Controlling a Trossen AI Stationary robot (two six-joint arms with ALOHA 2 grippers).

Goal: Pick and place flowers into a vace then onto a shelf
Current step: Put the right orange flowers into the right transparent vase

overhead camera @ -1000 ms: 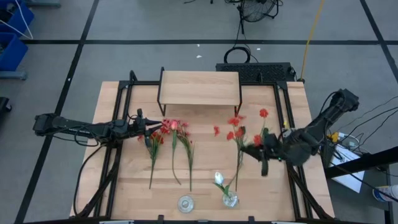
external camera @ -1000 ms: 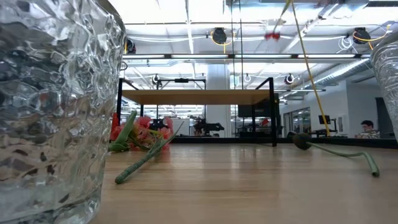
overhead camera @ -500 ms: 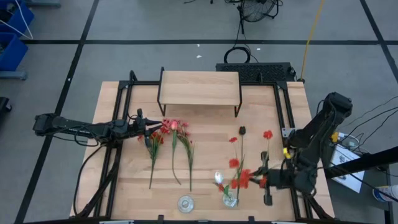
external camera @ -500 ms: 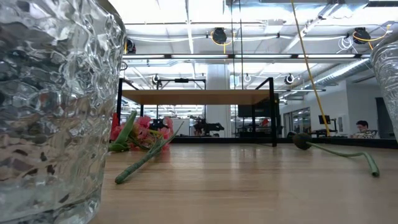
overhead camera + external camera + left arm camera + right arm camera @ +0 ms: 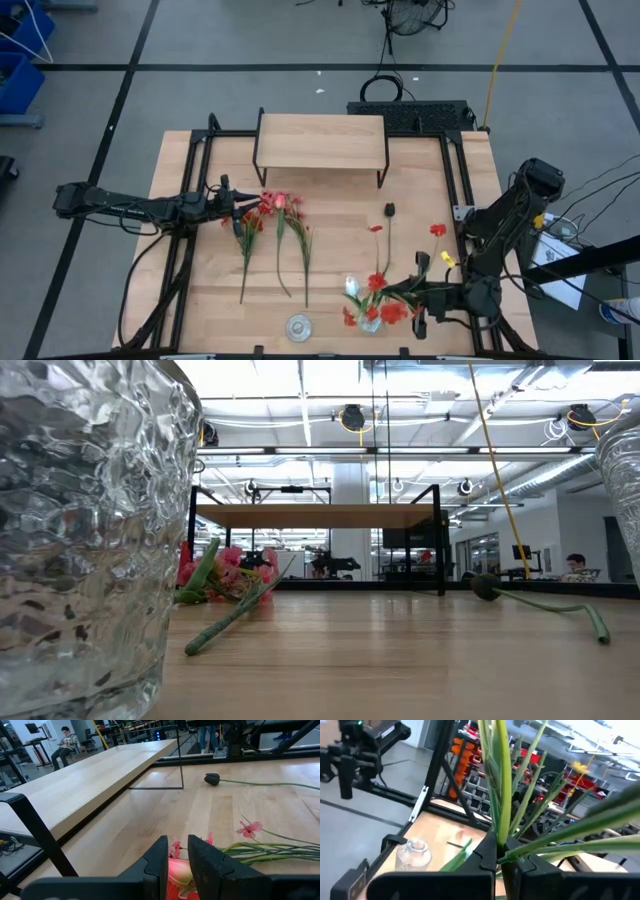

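— Since a second ago, what has moved?
— From above, the right tool (image 5: pixel 417 312) has swung its flowers (image 5: pixel 385 300) down over the vase (image 5: pixel 369 321); the left tool (image 5: pixel 250 208) stays among the lying stems (image 5: pixel 278 235).
— And its wrist view?
— Clenched on green stalks (image 5: pixel 501 785). The shelf (image 5: pixel 321 141) stands bare.

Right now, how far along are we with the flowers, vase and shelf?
Done: one white stem already stands in the right vase. In hand: the right gripper is shut on a red bunch right at that vase. The left gripper sits part open at the blossoms of the lying stems. Left: those stems, the loose dark bud, the empty left vase, and the bare shelf.
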